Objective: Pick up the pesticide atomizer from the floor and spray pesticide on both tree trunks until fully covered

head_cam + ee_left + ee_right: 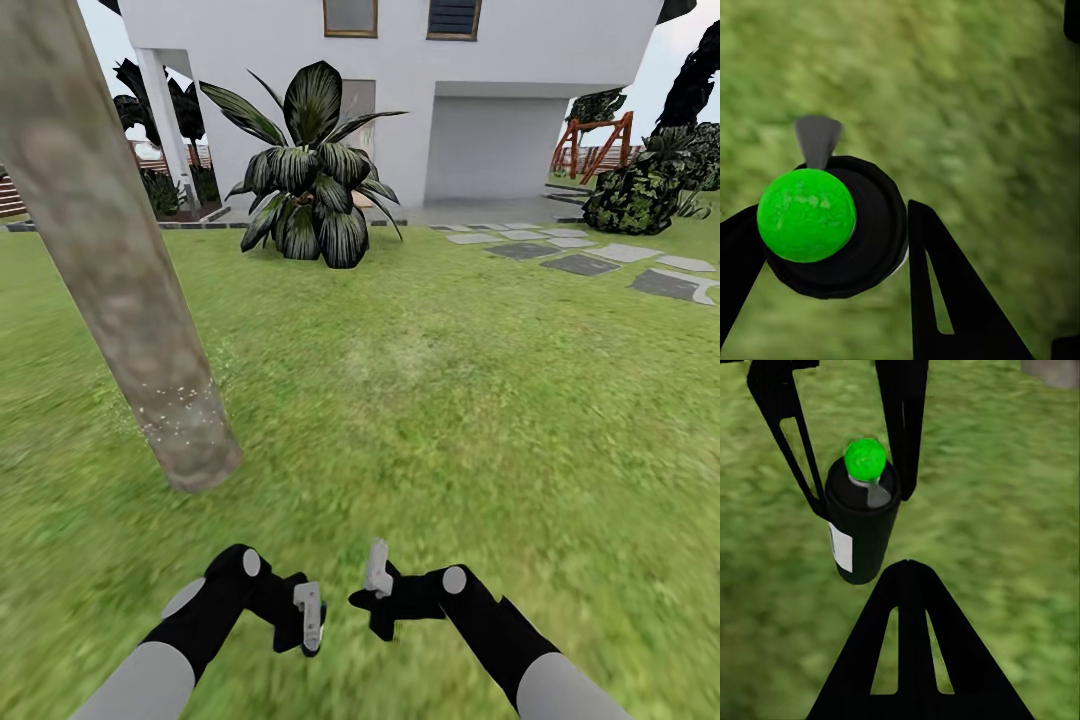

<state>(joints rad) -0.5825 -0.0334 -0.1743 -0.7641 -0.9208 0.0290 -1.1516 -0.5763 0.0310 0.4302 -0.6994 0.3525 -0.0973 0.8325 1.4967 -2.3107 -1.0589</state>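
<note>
The left gripper is closed around the pesticide atomizer, a black can with a round bright green top and a white label on its side. So the picking up is done. In the right wrist view the can hangs between the two thin black fingers of the left arm, above the grass. In the head view the can is low down in the middle, just in front of the robot, mostly hidden by the left gripper.

The right gripper holds nothing. Its two fingers are closed together, tip to tip.

The tree trunk is thick and pale, and it stands close by, ahead and to the left. Small white specks of pesticide sit in a band near its foot. The part above looks bare (so I think this trunk is far from covered). A second tall tree is not clear in these pictures, so that one is probably left to do too.

There is lots of room. The grass is open ahead and to the right. A big leafy plant and the white house are well apart from the robot. Grey stone slabs lie far off on the right. The trunk is the one near thing to watch when the left arm swings.
</note>
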